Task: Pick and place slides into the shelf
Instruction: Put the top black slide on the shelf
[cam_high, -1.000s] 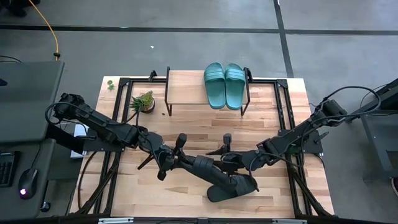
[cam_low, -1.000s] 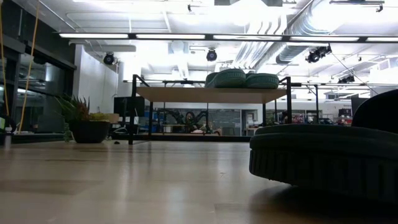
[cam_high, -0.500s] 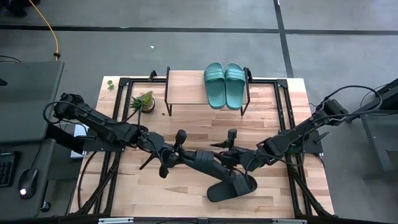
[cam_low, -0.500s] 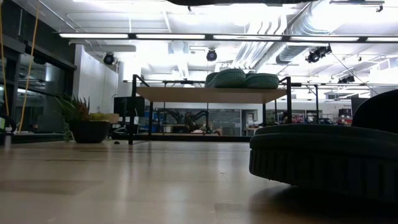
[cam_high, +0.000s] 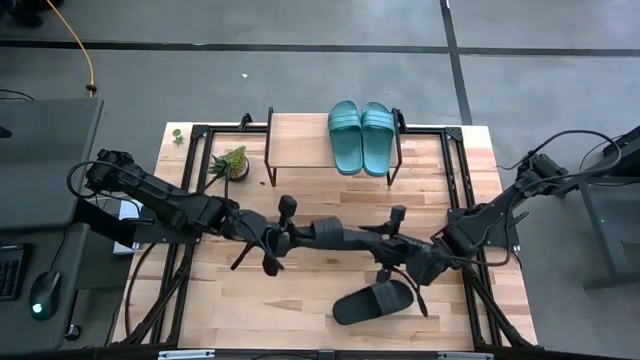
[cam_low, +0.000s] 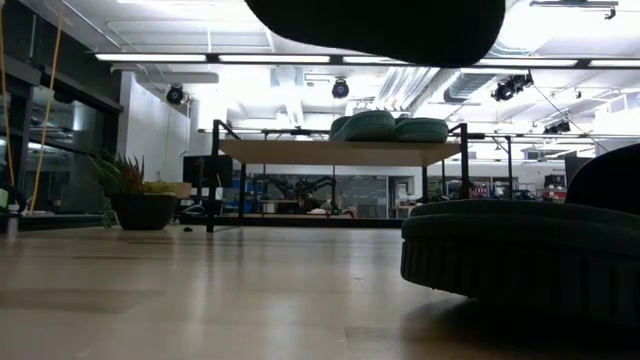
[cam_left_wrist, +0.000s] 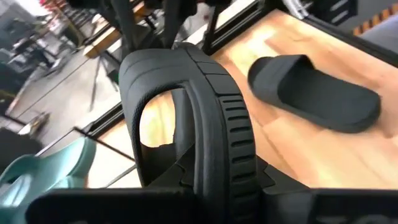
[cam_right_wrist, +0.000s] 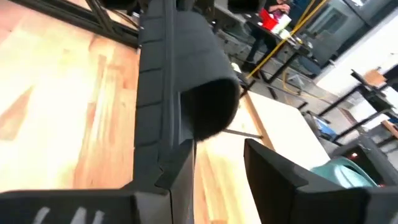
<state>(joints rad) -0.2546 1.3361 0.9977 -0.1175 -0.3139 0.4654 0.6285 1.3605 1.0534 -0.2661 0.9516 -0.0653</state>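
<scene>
My left gripper (cam_high: 285, 238) is shut on a black slide (cam_high: 335, 235) in mid-air over the table's middle. The slide also shows in the left wrist view (cam_left_wrist: 211, 124) and at the top of the low view (cam_low: 380, 25). My right gripper (cam_high: 400, 255) is open at the slide's right end (cam_right_wrist: 168, 81). A second black slide (cam_high: 373, 300) lies sole down on the table near the front. Two teal slides (cam_high: 360, 137) lie side by side on the right part of the shelf (cam_high: 300, 145). My left gripper holds the black slide by its left end (cam_left_wrist: 205, 180), coming level from the table's left, with the fingers along the slide. The slide is turned on its edge, its strap loop (cam_left_wrist: 155, 112) to one side. It is lifted clear of the table. My right gripper has one finger (cam_right_wrist: 183, 174) right beside the slide's sole edge; I cannot tell whether it touches.
A small potted plant (cam_high: 232, 163) stands left of the shelf. A black metal frame (cam_high: 455, 190) runs along the table's sides. The left part of the shelf top is bare wood.
My left gripper has gone toward the far edge with the black slide. The slide has moved from over the second black slide and is lifted clear. My right arm has drawn back toward the table's right edge. The second slide has stayed in place.
</scene>
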